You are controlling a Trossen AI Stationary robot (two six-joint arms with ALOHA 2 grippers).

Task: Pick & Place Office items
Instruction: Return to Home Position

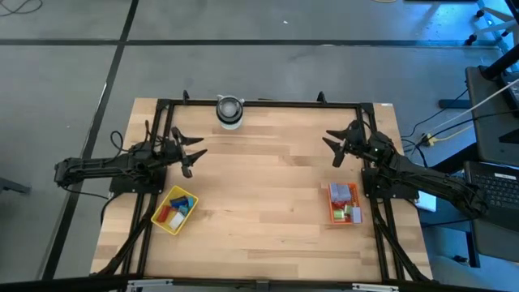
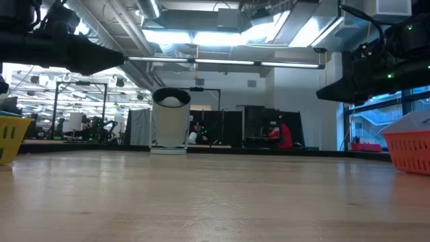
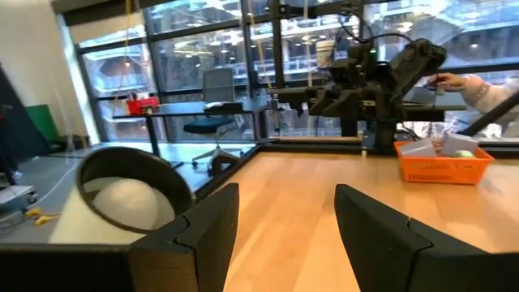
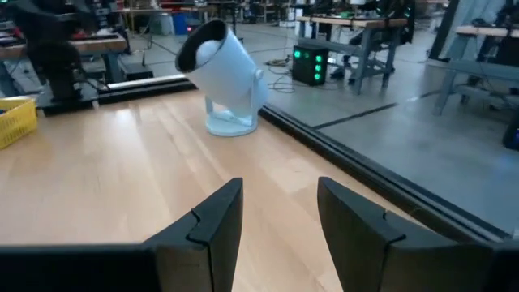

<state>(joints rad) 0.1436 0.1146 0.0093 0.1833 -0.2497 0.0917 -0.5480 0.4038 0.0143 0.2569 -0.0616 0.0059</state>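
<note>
Your wooden table [image 1: 268, 186] carried everything, with one dark arm at each side, two in all. The left gripper [image 1: 197, 156] hung above the table's left part with its fingers spread wide, holding nothing and touching nothing; its wrist view showed bare wood in the gap. The right gripper [image 1: 332, 150] hung above the right part, not quite as wide apart and just as empty.

You had two trays on the table. The yellow tray [image 1: 168, 195] lay near the left gripper, toward the front edge. The orange tray [image 1: 327, 204] lay near the right gripper, also toward the front edge. One grey-white cylinder [image 1: 229, 112] stood at the far edge, between the two grippers and well apart from both.

The office items [image 1: 174, 212] that you could see lay inside the trays, clear of both grippers. The yellow tray held a red piece [image 1: 165, 216] and a blue piece [image 1: 183, 202] among others. The orange tray held a lavender packet [image 1: 341, 192] and a bright green piece [image 1: 355, 216] among others. I could not count them exactly.
</note>
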